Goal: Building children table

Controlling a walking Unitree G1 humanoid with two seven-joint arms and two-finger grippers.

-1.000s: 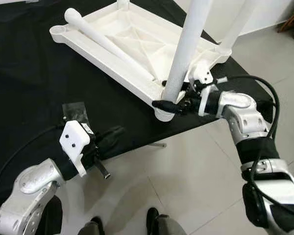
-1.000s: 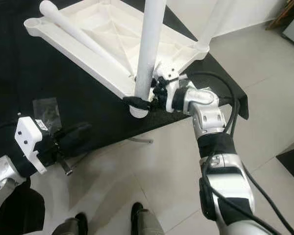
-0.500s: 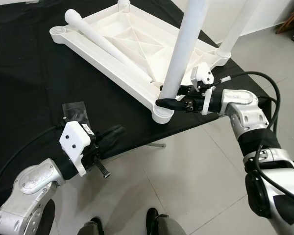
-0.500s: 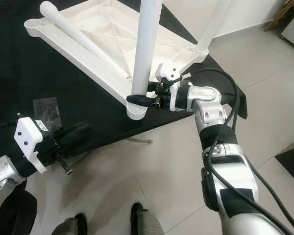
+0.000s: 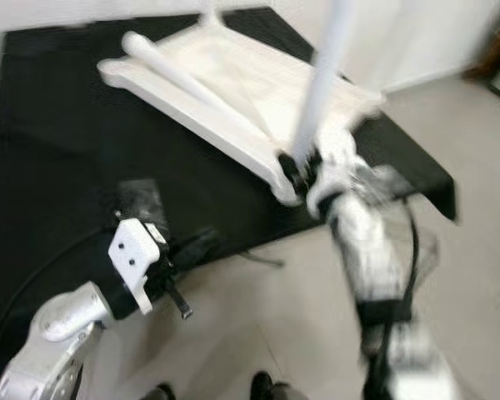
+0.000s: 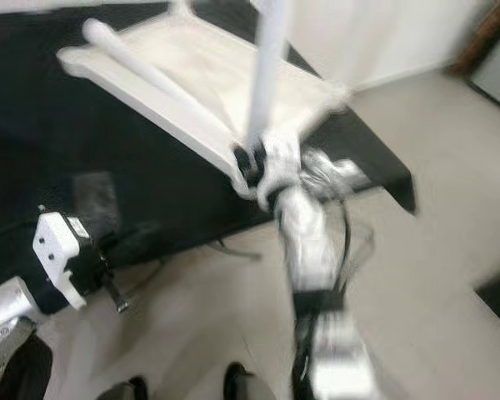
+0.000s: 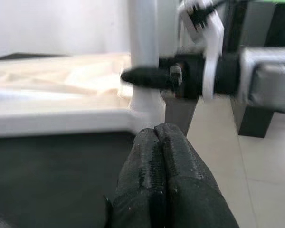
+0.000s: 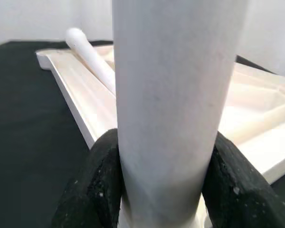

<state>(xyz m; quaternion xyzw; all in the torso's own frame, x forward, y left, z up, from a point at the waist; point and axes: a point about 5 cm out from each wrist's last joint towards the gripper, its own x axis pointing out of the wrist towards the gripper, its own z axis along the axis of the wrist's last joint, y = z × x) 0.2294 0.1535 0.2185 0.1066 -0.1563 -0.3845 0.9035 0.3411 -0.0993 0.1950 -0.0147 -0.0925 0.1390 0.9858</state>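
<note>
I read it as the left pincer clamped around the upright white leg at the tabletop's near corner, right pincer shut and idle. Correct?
Sides are swapped. The right wrist view shows the right pincer clamped around the upright white leg at the upturned tabletop; the left pincer is the one shut and idle.

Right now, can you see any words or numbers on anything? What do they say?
No text can be read anywhere.
The white tabletop and the upright leg are plain white.
The head views are blurred; a small sticker beside the left gripper's white camera block is too blurred to read.
</note>
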